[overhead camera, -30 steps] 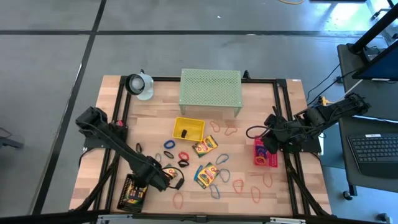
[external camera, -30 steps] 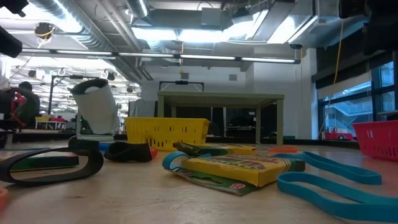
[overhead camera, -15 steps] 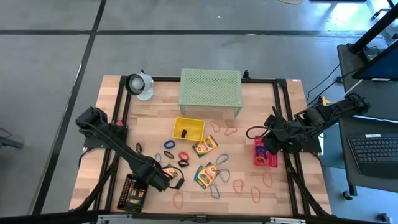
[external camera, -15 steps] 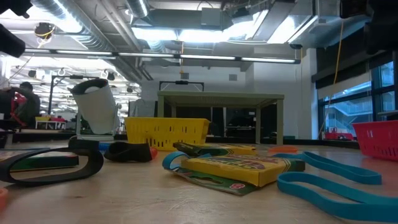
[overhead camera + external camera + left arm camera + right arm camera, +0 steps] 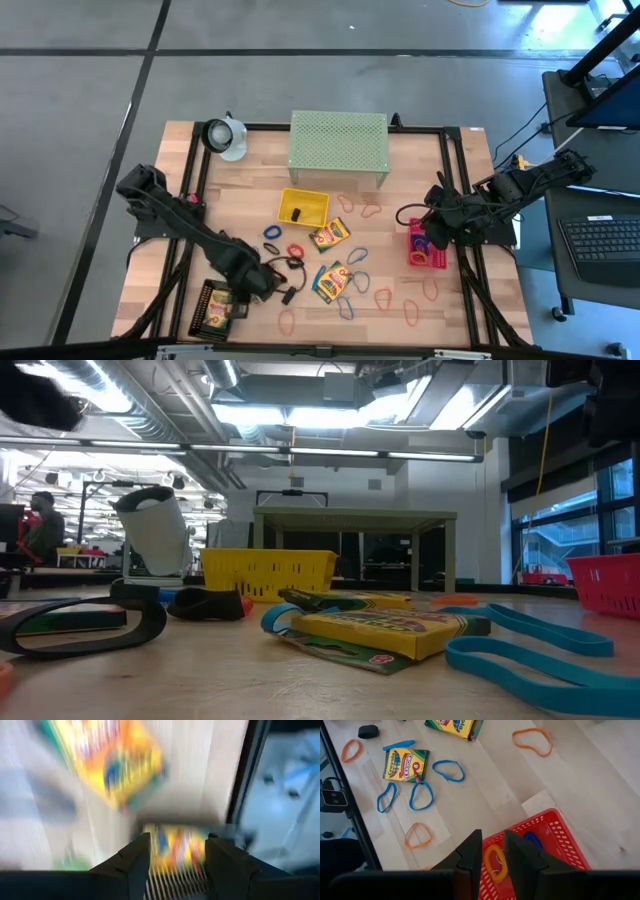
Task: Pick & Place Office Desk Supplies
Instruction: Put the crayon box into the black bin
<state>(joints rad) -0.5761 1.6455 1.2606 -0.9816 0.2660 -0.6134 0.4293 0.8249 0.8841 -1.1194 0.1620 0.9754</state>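
The wooden tabletop (image 5: 400, 190) carries everything here. At its far side stands the pale green mesh shelf (image 5: 338, 140), and in front of that sits the yellow tray (image 5: 304, 207) with one small black item inside. Down at the near left corner, the black tray (image 5: 214, 310) holds a crayon box (image 5: 175, 847). The left tool (image 5: 262, 290) hangs just beside that tray, its fingers (image 5: 135, 862) spread apart with nothing between them. On the right edge, the right tool (image 5: 432, 232) hovers over the red tray (image 5: 540, 840), fingers drawn close together but gripping nothing, while an orange loop (image 5: 496, 861) and a blue one lie in the tray below. More crayon boxes (image 5: 329, 236) lie mid-table. Thin loops (image 5: 383, 299) in blue, orange and red are scattered around them.
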